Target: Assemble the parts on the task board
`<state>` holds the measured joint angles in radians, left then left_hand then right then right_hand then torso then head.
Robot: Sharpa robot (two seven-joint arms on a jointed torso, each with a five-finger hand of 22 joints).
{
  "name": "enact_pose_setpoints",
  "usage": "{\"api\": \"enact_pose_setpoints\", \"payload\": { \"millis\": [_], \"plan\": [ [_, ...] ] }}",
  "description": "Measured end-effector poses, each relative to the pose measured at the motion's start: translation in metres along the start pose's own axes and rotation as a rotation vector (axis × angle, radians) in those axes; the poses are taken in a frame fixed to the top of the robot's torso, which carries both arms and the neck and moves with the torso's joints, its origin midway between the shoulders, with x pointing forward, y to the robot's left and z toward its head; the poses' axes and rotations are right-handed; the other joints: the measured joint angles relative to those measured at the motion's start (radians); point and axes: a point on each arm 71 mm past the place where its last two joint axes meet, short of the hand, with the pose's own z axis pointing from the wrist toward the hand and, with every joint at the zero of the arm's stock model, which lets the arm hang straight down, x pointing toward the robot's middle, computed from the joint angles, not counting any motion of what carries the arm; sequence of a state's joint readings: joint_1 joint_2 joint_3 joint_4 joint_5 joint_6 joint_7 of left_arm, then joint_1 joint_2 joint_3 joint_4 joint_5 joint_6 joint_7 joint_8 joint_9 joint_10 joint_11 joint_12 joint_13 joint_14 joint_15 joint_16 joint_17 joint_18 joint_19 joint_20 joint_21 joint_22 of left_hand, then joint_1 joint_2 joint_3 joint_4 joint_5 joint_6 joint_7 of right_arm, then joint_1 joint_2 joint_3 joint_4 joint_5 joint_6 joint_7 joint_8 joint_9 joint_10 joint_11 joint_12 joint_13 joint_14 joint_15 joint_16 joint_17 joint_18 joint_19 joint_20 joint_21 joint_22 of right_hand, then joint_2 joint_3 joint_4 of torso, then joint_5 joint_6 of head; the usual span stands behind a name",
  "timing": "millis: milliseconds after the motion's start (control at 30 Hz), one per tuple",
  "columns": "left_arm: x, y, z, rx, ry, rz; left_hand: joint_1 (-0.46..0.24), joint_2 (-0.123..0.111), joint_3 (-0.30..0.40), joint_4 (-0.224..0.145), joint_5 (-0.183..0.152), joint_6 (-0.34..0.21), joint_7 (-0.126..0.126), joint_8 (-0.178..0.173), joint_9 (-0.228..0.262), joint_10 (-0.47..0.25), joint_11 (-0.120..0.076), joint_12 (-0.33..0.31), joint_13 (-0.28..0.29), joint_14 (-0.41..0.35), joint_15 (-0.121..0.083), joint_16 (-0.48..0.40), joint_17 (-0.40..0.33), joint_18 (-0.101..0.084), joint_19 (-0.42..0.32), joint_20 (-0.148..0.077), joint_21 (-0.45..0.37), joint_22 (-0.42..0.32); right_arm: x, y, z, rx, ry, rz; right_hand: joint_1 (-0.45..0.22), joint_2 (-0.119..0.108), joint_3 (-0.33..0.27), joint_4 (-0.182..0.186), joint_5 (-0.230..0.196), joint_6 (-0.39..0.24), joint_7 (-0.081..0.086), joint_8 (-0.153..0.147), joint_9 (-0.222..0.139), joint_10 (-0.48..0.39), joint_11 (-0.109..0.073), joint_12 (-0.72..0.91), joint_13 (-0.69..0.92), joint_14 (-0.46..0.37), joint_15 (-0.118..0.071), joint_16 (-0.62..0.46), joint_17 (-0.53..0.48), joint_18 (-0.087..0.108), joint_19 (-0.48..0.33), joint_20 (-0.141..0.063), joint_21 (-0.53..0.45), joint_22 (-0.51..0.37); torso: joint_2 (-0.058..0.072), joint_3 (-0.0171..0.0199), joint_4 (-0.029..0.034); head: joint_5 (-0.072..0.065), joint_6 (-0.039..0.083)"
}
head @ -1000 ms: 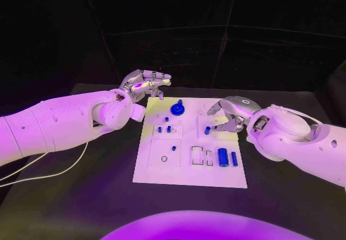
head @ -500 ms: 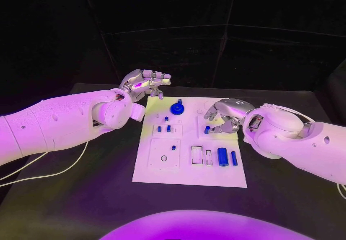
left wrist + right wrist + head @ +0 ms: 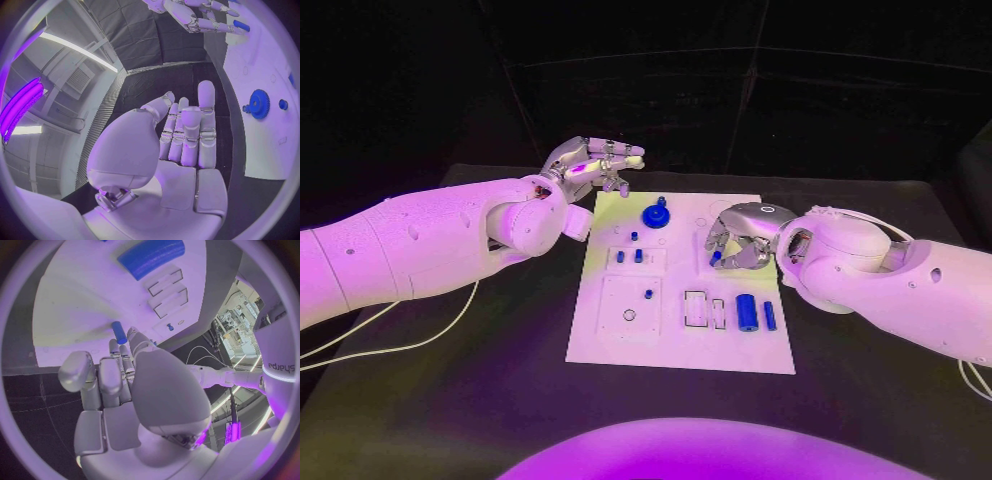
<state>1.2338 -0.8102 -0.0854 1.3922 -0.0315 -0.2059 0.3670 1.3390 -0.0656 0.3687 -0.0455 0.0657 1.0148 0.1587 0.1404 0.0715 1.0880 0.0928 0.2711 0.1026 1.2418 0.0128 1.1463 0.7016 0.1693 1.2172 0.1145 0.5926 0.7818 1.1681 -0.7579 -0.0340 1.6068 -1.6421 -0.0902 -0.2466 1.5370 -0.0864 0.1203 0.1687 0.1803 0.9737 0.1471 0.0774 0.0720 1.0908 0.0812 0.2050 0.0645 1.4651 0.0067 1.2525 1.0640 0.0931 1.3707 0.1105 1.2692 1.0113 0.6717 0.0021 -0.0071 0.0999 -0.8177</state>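
Observation:
The white task board [image 3: 678, 345] lies in the middle of the black table. My right hand [image 3: 737, 238] hovers over the board's right middle, fingers curled down, holding nothing, with a small blue peg [image 3: 717, 257] just beyond its fingertips; the right wrist view shows that peg [image 3: 119, 332] standing on the board past them. My left hand [image 3: 596, 165] hangs above the board's far left corner, holding nothing, with its fingers [image 3: 187, 130] extended. A blue gear [image 3: 655, 216] stands near the far edge. Two short blue pegs [image 3: 629, 257] stand left of centre.
A thick blue cylinder [image 3: 747, 313] and a thin blue pin [image 3: 769, 317] lie at the board's near right, beside two rectangular slots [image 3: 695, 309]. A tiny blue peg [image 3: 648, 295] stands in the near-left plate. A white cable [image 3: 387, 350] trails on the table at left.
My right hand has shifted left and turned further over the blue peg, closing a little. The left hand and the other parts have stayed put.

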Motion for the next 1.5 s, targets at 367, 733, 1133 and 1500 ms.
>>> {"api": "enact_pose_setpoints", "payload": {
  "millis": [367,733,1133,1500],
  "plan": [
    [0.000,0.000,0.000,-0.001,-0.001,0.000,0.000,0.000,0.000,0.000,0.000,0.000,0.000,0.000,0.000,0.000,0.000,0.000,0.000,0.000,0.000,0.000,0.000,0.000,0.000,0.000,0.000,0.000,0.003,-0.001,0.003,0.004,0.028,-0.023,0.000,0.000,0.025,0.003,0.006,0.023,0.001,0.000,0.000,0.011,0.003,-0.020,-0.001,0.000,0.000,0.000,-0.002,0.000,0.002,-0.002,0.000,0.000,0.000,0.0004,-0.0016,0.002,-0.003],
    [-0.001,0.000,0.000,-0.002,-0.001,0.001,0.000,0.000,0.000,0.000,0.000,0.000,0.000,0.000,0.000,0.000,0.000,0.000,0.000,0.000,0.000,0.000,-0.001,0.000,0.000,0.000,-0.004,-0.001,0.005,-0.001,0.006,0.005,0.022,-0.026,0.029,0.029,0.118,-0.010,-0.018,0.081,-0.004,0.006,0.000,0.094,-0.010,-0.029,0.005,0.002,-0.016,0.011,0.004,0.000,0.011,-0.011,0.000,0.008,0.000,0.0001,-0.0015,0.002,-0.005],
    [-0.001,0.000,0.000,-0.002,-0.001,0.001,0.000,0.000,0.000,0.000,0.000,0.000,0.000,0.000,0.000,0.000,0.000,0.000,0.000,0.000,0.000,0.000,-0.001,0.000,0.000,0.000,-0.004,-0.001,0.003,-0.001,0.003,0.006,-0.025,-0.022,0.037,0.037,0.206,-0.055,-0.051,0.134,-0.015,0.020,0.001,0.155,-0.024,-0.040,0.018,-0.002,-0.027,0.019,0.012,0.000,0.023,-0.023,0.012,0.028,-0.001,0.0000,-0.0012,0.002,-0.007],
    [-0.002,0.000,0.000,-0.003,-0.003,0.001,0.000,0.000,0.000,0.000,0.000,0.000,0.000,0.000,0.000,0.000,0.000,0.004,0.000,0.000,0.000,0.000,-0.001,0.000,0.000,0.000,-0.004,-0.002,-0.006,0.013,-0.023,-0.048,-0.093,0.007,0.020,0.010,0.254,-0.080,-0.054,0.135,-0.013,0.012,0.000,0.158,-0.020,-0.067,0.019,-0.002,-0.027,0.023,0.011,0.000,0.023,-0.023,0.012,0.029,-0.002,-0.0005,-0.0021,0.003,-0.007]
  ]
}}
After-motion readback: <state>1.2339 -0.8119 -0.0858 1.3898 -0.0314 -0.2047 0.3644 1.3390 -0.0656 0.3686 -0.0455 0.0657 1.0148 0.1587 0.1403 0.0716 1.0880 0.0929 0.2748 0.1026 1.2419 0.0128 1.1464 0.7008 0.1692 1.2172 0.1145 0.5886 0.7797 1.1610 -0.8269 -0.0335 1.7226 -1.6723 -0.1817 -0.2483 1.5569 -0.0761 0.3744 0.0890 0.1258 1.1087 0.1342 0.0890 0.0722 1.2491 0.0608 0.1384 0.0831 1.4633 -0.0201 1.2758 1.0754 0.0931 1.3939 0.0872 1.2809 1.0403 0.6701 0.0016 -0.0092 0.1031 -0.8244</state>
